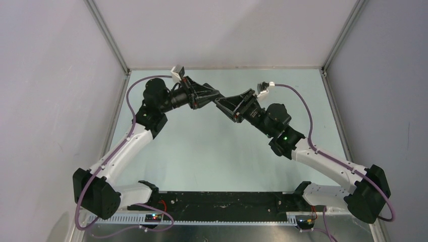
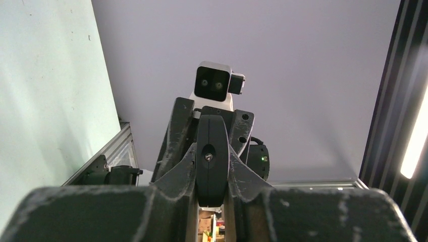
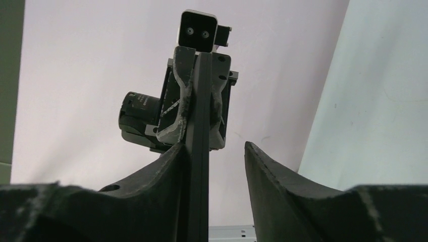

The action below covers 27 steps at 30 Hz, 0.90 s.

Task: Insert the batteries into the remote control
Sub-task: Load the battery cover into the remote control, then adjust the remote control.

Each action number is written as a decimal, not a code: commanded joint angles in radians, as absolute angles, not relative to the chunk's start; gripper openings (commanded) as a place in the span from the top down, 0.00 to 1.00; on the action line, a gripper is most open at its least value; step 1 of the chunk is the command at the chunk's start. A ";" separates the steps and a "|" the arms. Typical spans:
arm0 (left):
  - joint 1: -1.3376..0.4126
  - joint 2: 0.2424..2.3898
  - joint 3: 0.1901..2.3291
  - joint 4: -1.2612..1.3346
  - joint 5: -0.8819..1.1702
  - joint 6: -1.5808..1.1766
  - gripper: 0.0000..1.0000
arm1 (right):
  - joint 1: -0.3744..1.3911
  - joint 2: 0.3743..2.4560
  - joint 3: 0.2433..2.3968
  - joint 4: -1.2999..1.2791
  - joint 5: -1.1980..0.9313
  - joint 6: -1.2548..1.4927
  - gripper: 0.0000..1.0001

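The remote control (image 1: 218, 99) is held in the air between both grippers above the middle of the table. My left gripper (image 1: 209, 95) is shut on one end of it. In the left wrist view the remote (image 2: 212, 156) shows end-on, clamped between the left gripper's (image 2: 212, 148) fingers. In the right wrist view it is a slim black bar (image 3: 200, 151) seen edge-on. My right gripper (image 3: 214, 146) is open around it: one finger (image 3: 171, 166) lies against the remote, the other (image 3: 262, 171) stands apart. No batteries are in view.
The pale green table top (image 1: 202, 151) lies below both arms, walled by grey panels with aluminium posts (image 1: 108, 35). A black rail (image 1: 227, 201) runs along the near edge between the arm bases.
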<state>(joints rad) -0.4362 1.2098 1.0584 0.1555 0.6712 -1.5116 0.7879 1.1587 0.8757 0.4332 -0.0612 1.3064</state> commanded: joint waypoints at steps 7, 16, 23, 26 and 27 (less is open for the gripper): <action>-0.411 1.141 0.992 0.244 0.813 -1.508 1.00 | 0.733 1.043 0.896 0.338 -0.115 1.172 0.15; -0.406 1.162 1.003 0.224 0.850 -1.353 1.00 | 0.651 0.956 0.896 0.188 -0.356 1.069 0.04; -0.406 1.174 1.038 0.112 0.942 -1.056 1.00 | 0.606 0.969 0.920 0.088 -0.641 0.842 0.05; -0.411 1.184 1.050 0.055 0.984 -0.986 1.00 | 0.614 1.022 0.973 -0.041 -0.668 0.734 0.10; -0.412 1.184 1.052 0.046 0.996 -0.979 1.00 | 0.618 1.040 0.980 -0.067 -0.669 0.693 0.12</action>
<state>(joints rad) -0.4137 1.1793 0.9993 0.1028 0.9100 -1.1362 0.6086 0.9882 0.9016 0.0666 -0.5522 0.8921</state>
